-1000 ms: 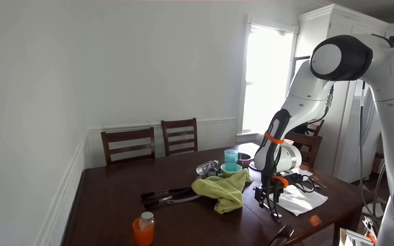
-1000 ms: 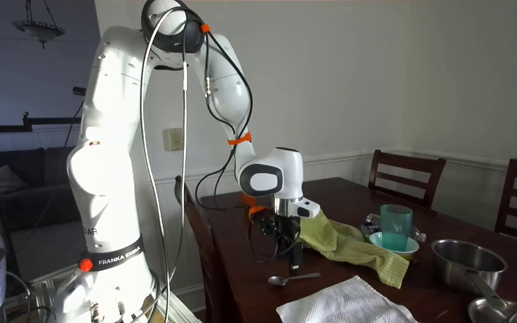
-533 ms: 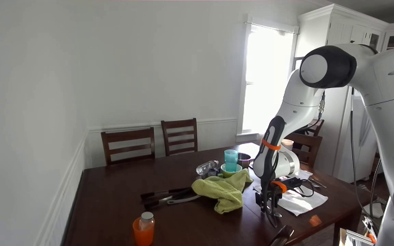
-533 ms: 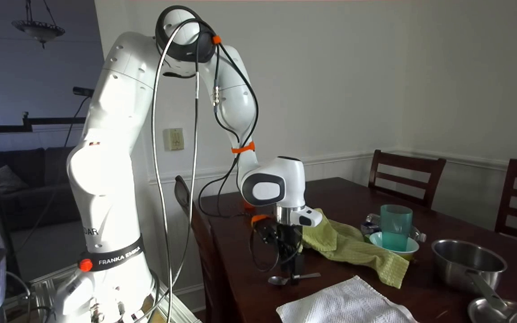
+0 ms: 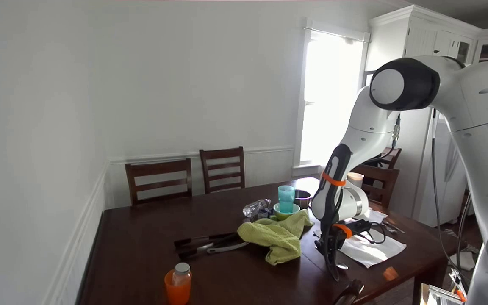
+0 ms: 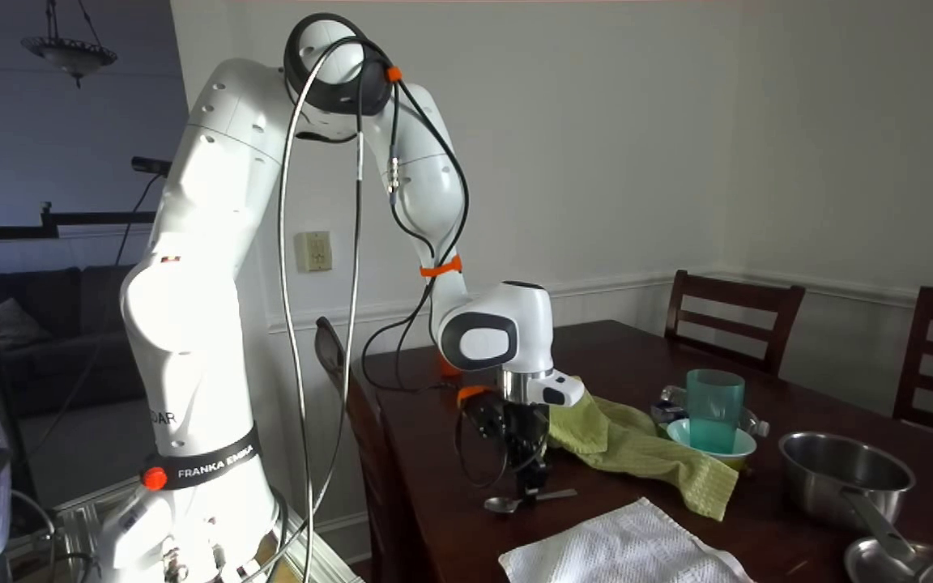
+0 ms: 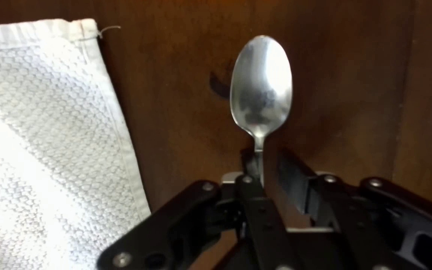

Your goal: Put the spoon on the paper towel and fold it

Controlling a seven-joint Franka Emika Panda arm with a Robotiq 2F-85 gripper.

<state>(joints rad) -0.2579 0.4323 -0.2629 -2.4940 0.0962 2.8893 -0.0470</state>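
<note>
The metal spoon lies on the dark table, bowl pointing away from my gripper in the wrist view. Its handle runs between the jaws, close against the left finger, though touching is hard to confirm. A visible gap separates it from the right finger, so I am partly open around the handle. The white textured cloth that serves as the paper towel lies flat to the left in the wrist view. In an exterior view the gripper is down at the spoon, beside the paper towel.
A crumpled green towel lies close to the gripper. Past it are a teal cup in a bowl, and a steel pot. Black-handled utensils and an orange cup are farther along the table.
The arm has come down to the spoon, and the jaws have narrowed around its handle. The spoon has shifted very slightly at its handle end; the paper towel has stayed put.
</note>
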